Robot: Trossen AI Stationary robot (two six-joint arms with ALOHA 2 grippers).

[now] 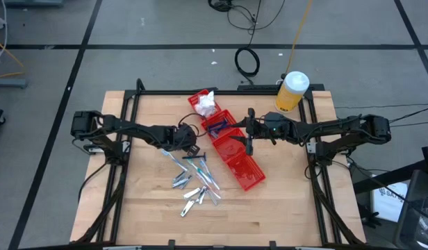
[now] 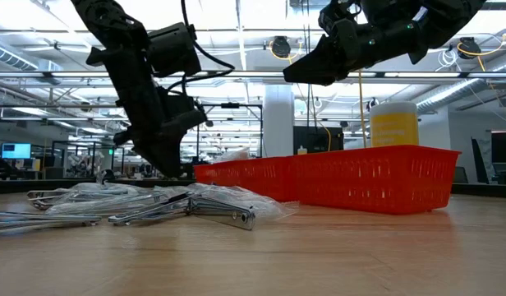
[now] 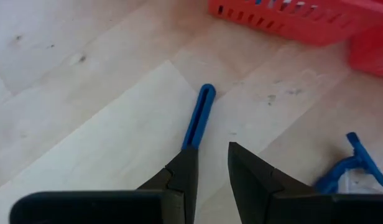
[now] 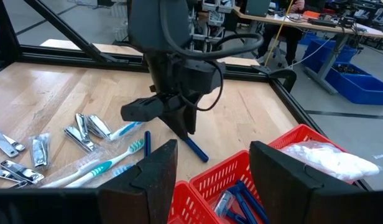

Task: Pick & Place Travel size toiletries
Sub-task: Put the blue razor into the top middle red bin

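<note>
Reaching down near the middle of the worktop (image 1: 141,208), the left end effector (image 3: 210,163) has its fingers narrowly parted with nothing between them. One fingertip touches the near end of a dark blue piece (image 3: 199,116), a slim handle lying flat on the wood just short of the red bins (image 1: 231,148); a second blue piece (image 3: 353,168) lies close by.

The right end effector (image 4: 210,163) hangs above the middle bin, fingers spread and empty, waiting.

The job looks partly done. The row of bins runs diagonally from the worktop's far edge towards its centre: the farthest bin holds white soft packets (image 1: 206,104), the next holds blue pieces (image 1: 218,126), and the remaining ones look mostly empty from above, though I cannot be sure.

A good deal is left. A loose pile sits between the bins and the worktop's near edge: clear-wrapped toothbrushes (image 4: 95,168) and small silvery pieces (image 4: 86,130), seemingly nail clippers, all untouched.

My judgement is that blue pieces are being cleared now, with brushes and clippers to follow.
</note>
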